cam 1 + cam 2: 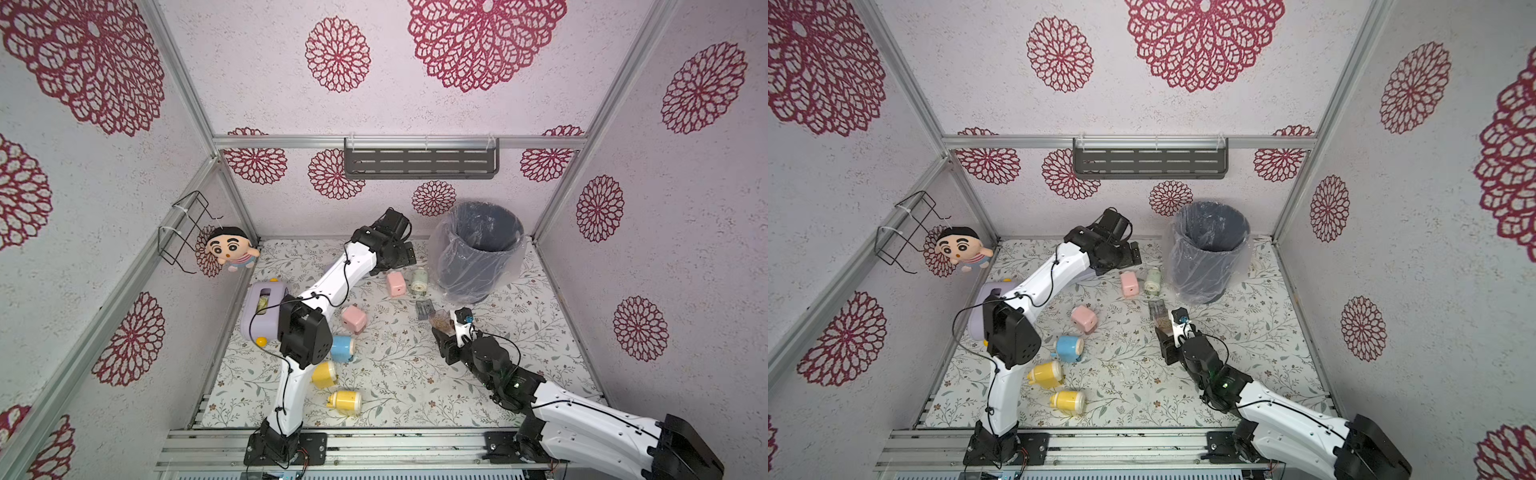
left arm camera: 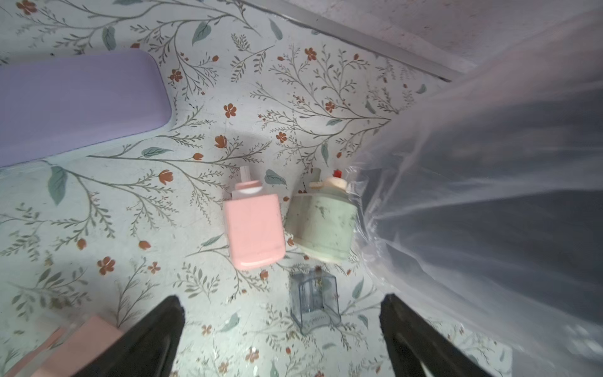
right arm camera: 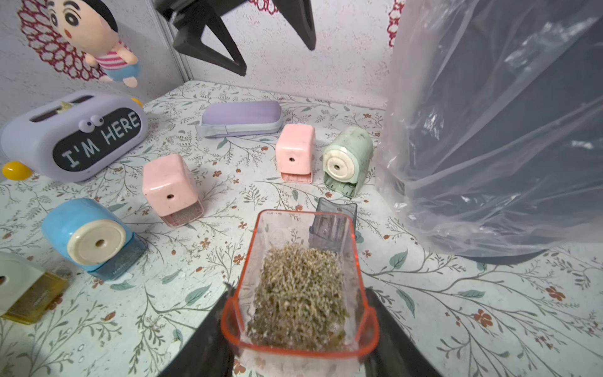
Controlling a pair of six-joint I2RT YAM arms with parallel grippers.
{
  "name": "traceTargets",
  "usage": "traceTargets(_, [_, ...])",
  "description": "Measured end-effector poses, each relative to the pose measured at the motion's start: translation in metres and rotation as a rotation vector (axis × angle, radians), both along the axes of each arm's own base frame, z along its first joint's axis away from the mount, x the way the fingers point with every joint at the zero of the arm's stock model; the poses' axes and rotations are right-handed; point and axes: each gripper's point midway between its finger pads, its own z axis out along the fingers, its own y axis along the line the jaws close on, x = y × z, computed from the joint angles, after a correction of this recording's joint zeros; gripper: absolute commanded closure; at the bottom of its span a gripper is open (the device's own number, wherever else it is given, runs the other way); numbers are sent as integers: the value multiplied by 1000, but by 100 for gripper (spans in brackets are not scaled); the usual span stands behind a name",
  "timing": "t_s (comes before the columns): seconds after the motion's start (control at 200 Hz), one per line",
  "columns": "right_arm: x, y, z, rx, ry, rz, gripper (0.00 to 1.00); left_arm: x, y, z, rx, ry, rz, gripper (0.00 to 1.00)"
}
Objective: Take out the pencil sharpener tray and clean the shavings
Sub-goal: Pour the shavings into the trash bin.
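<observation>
Tray (image 3: 277, 235) of shavings (image 3: 297, 320), clamped in right gripper (image 3: 299, 289), seemingly aloft.

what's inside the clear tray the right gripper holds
A heap of tan-brown shavings lies in the orange-rimmed tray, clamped in the right gripper. The floor beneath the heap is covered.

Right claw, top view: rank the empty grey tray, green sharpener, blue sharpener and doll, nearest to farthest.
From the right claw, which holds the tray of shavings:
1. Empty grey tray, just ahead of it.
2. Green sharpener, beside the bin.
3. Blue sharpener, far to its left.
4. Doll, on the left wall.
</observation>
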Motion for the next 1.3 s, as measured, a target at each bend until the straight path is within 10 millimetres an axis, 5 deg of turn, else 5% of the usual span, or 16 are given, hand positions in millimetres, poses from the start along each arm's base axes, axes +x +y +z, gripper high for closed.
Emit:
traceTargets(0.175, [-6,-5,35,46,-38,12,59,-46,24,51,-65,-127,-44,3])
traceTargets(0.345, [-14,-13,65,85,-71,20,58,-87,40,71,-146,-248,-93,3])
traceTargets(0.485, [-16,-18,74,89,-74,15,58,-111,37,59,-210,-295,-145,3])
traceTargets(0.67, [-6,-14,82,66,-56,0,58,-121,25,17,-234,-313,-202,3])
traceTargets(0.966, [53,-14,128,11,-36,-104,59,-133,31,-43,-197,-359,-259,3])
traceTargets(1.131, [99,-26,163,-5,-39,-194,59,-136,33,-26,-206,-463,-274,3])
traceTargets(1.301, [154,-46,178,-25,0,-293,59,-135,37,1,-232,-562,-266,3])
